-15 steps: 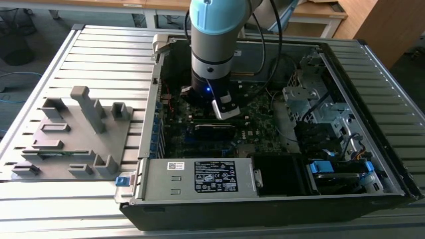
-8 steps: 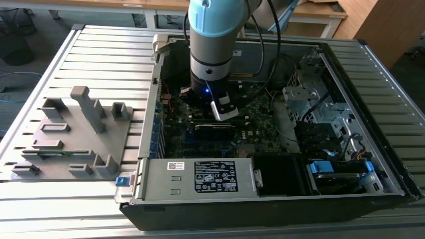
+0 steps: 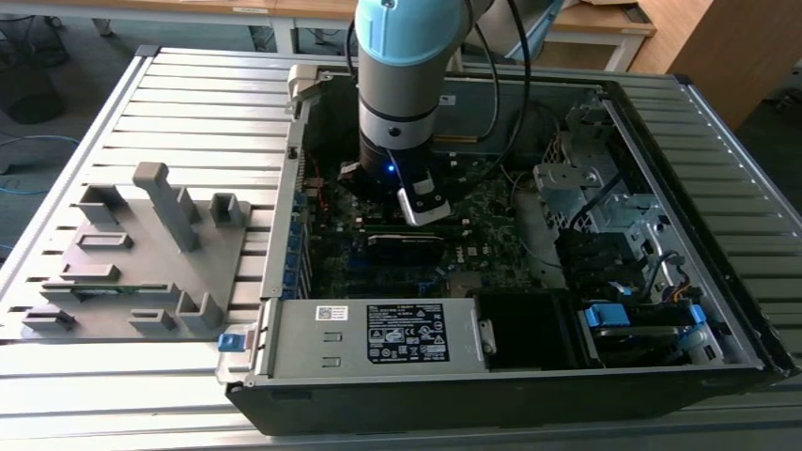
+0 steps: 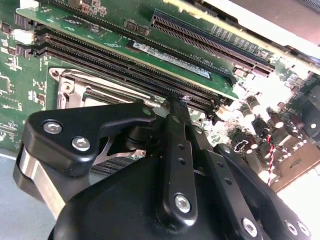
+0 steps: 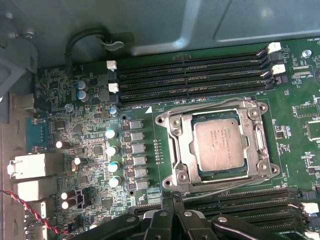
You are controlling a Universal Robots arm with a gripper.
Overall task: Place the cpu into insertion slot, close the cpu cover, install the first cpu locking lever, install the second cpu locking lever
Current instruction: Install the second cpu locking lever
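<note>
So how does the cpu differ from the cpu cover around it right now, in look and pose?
In the first wrist view, the cpu is a solid pale grey square face, while the cpu cover is an open silvery frame with a window through its middle. The cpu sits inside, showing through that window; the cpu cover lies around it over the insertion slot. Both look flat, square to the board and metallic.

We see the cpu (image 5: 219,141) seated in the insertion slot (image 5: 176,150), the cpu cover (image 5: 218,111) closed around it. Memory slots (image 5: 192,77) lie on two opposite sides of it.
</note>
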